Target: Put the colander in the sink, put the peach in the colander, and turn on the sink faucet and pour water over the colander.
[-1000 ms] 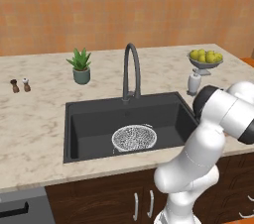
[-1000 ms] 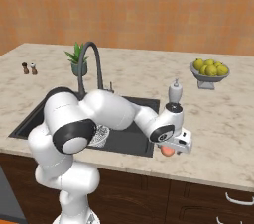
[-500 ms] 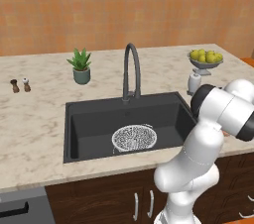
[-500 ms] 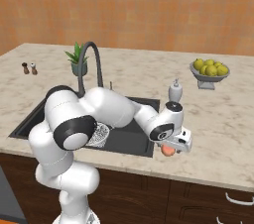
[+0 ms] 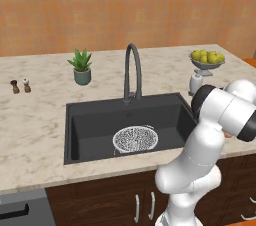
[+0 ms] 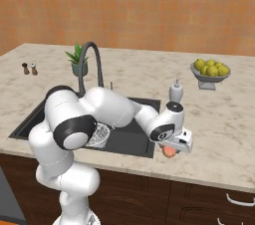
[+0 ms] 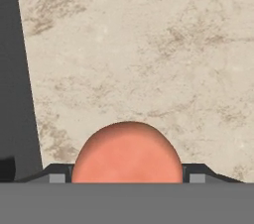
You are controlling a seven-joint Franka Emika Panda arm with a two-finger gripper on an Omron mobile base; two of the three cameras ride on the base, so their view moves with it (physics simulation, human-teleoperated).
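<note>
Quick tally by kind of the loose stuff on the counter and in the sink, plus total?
Colander, in the sink: 1
Peach, on the counter between the tool fingers: 1
Potted plant: 1
Small shakers: 2
Fruit bowl of lemons: 1
Soap dispenser: 1
Total: 7

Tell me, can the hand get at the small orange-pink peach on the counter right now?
Probably yes: the hand is already down over the small orange-pink peach, a finger on each side, nothing between them.

Your arm reaches low toward three o'clock, wrist bent down; the gripper [image 6: 172, 150] points downward, fingers [image 7: 197, 172] apparently standing apart, though barely visible.
</note>
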